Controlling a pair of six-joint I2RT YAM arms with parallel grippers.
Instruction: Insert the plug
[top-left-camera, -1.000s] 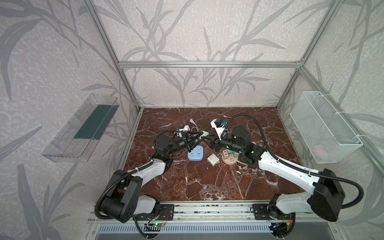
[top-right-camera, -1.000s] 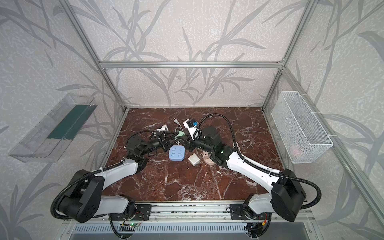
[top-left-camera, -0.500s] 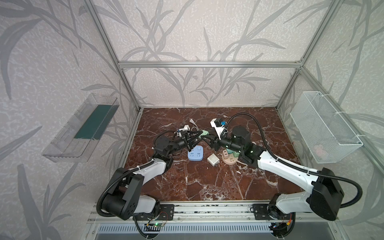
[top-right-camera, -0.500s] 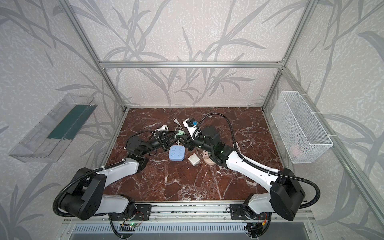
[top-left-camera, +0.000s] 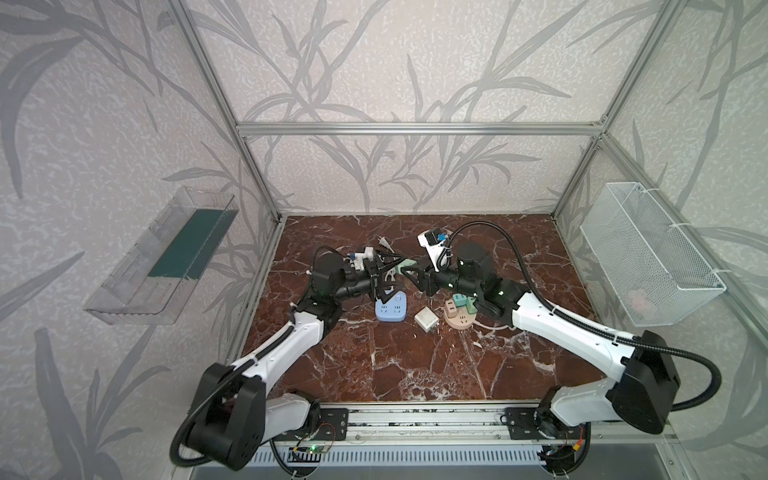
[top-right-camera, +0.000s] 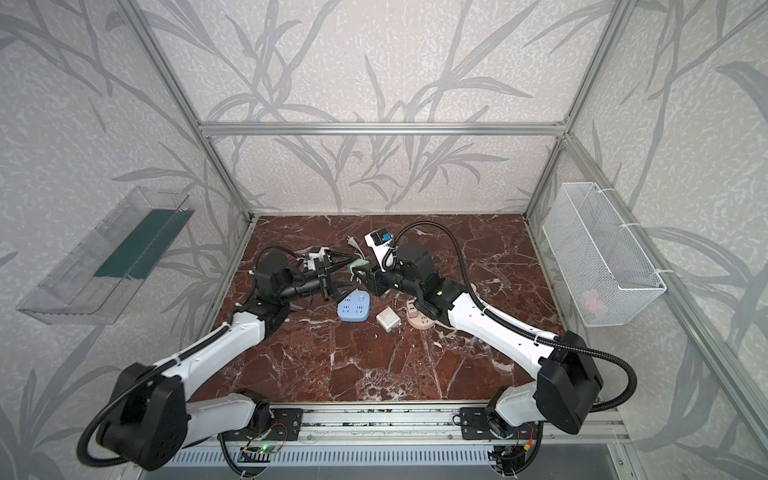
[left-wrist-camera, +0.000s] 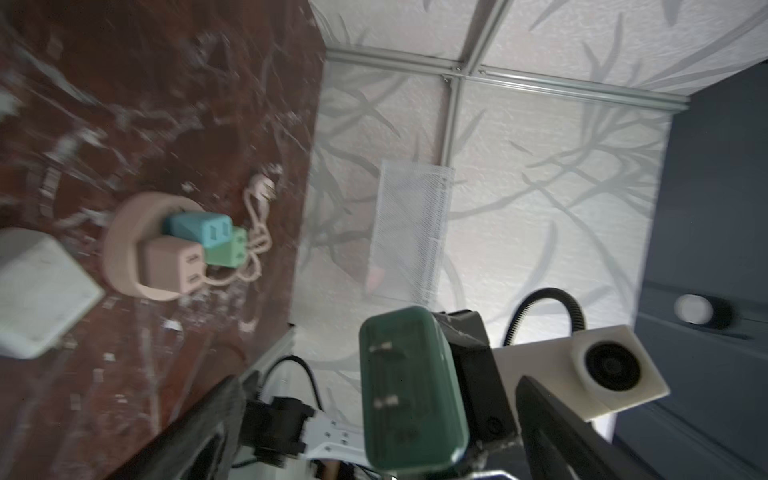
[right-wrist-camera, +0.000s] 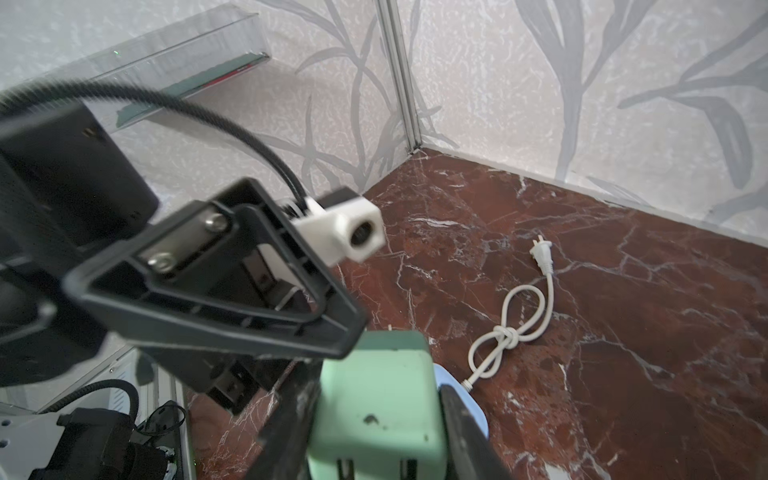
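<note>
Green plug (right-wrist-camera: 376, 409) sits clamped in the right hand (top-left-camera: 409, 272), just beside the wide-open left hand (top-left-camera: 394, 278).

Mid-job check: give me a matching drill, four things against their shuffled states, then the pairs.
1 green plug
2 white cube adapter
3 teal adapter
4 left gripper

A seated in the pink round socket base
B open, empty
C loose on the table
D held by the right gripper

Pairs: 1-D, 2-C, 3-A, 4-B
</note>
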